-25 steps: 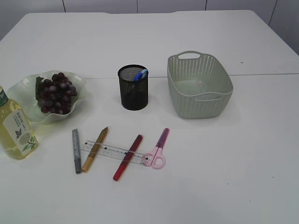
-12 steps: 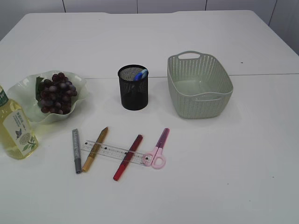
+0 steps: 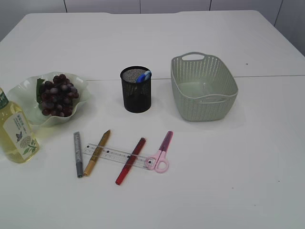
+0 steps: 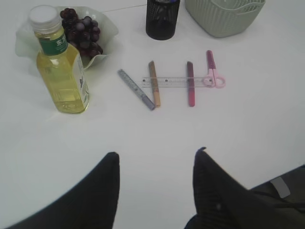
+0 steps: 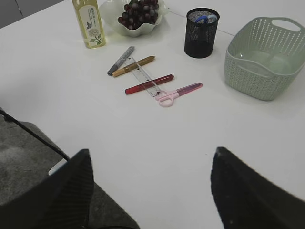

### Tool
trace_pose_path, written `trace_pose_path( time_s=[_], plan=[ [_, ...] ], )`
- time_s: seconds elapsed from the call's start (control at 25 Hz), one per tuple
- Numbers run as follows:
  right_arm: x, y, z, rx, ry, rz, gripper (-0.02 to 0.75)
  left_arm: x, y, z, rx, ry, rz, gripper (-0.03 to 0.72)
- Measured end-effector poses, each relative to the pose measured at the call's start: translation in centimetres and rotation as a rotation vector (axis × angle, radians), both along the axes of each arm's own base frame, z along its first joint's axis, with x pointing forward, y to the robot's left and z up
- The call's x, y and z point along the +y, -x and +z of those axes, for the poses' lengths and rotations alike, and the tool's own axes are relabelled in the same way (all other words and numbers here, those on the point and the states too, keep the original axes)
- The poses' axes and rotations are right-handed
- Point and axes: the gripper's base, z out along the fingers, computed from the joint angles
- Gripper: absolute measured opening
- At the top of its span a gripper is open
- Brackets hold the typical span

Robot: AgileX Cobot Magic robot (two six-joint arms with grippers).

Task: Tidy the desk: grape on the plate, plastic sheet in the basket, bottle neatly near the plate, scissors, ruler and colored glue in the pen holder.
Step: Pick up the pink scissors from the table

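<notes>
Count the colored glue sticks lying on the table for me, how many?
3: grey glue stick leftmost, gold glue stick beside it, red glue stick nearer the scissors. Gold and red cross the ruler. The pen holder may hide more.

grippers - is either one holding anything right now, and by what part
Nothing is held. The left gripper and right gripper both hang open over bare table, with only empty space between their fingers.

Grapes [image 3: 57,94] fill the plate [image 3: 21,93] at nine o'clock — bottle [image 3: 16,131] beside it; pen holder [image 3: 136,89] sits centre, basket [image 3: 204,87] at two o'clock, ruler [image 3: 116,155] below.
</notes>
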Motion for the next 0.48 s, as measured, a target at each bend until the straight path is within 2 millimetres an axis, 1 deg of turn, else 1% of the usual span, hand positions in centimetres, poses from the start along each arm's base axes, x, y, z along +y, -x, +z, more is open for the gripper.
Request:
trace_pose_path(
  time_s=[0.48],
  plan=[
    [0.0, -0.03, 0.05, -0.004, -0.005, -0.003, 0.564, -0.14, 0.03, 0.04, 0.0, 0.014, -0.011, 0.37]
  ],
)
